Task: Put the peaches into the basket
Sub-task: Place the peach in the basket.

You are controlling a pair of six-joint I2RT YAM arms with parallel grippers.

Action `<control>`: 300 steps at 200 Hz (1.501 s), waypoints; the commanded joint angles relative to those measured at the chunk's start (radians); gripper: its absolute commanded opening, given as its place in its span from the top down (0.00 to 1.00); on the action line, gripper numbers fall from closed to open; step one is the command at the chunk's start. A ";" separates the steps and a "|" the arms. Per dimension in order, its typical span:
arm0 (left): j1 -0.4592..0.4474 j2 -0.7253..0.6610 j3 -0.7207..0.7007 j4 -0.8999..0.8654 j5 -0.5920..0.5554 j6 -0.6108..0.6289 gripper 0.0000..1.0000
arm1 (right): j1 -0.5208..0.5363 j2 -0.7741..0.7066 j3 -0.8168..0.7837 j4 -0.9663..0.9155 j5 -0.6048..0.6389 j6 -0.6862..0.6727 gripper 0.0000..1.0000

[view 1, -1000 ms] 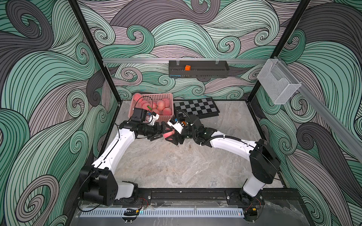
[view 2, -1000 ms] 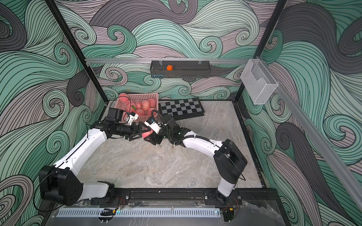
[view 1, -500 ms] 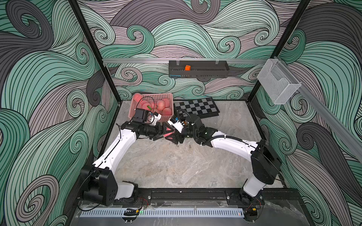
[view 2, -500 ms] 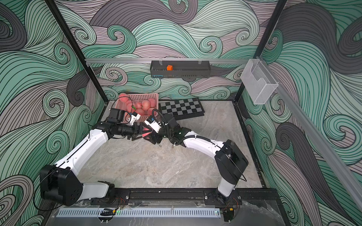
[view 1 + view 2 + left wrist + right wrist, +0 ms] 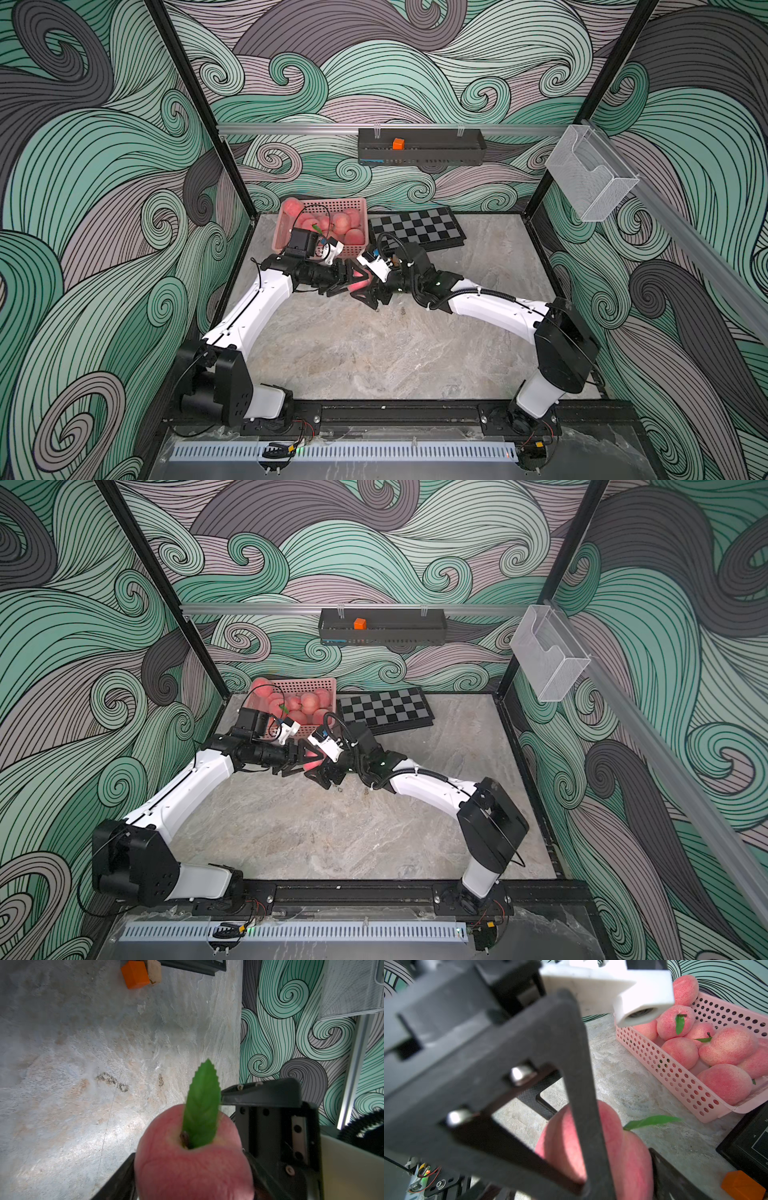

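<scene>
We see the left hand [image 5: 348, 281] pinching a pink peach [image 5: 193, 1167]. A black finger presses each side of it, and its green leaf [image 5: 202, 1105] points away from the wrist. The peach is held over the surface, just in front of the basket. The right hand [image 5: 371, 286] meets it from the opposite side, with fingers beside the same peach. We cannot tell whether they grip it or stand spread.

Just behind the hands, the pink basket [image 5: 675, 1076] with holed sides sits in the far left corner of the surface. It holds the other peaches [image 5: 726, 1045], piled close, several with a leaf. One rides high above the rim.

Just beside the basket's right side lies a chessboard [image 5: 415, 228]. An orange cube [image 5: 135, 974] and a tan block [image 5: 154, 970] lie together by the board's edge.

The surface [image 5: 374, 353] is marbled grey and beige. The walls around it are patterned with swirling green and grey waves. A black tray [image 5: 422, 151] on the back wall holds a second orange cube [image 5: 398, 144]. A clear mesh holder [image 5: 590, 178] hangs on the right wall.
</scene>
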 commanded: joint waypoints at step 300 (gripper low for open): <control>0.349 0.651 0.656 0.263 -0.791 0.170 0.38 | -0.197 -0.183 -0.107 -0.070 -0.045 -0.028 0.01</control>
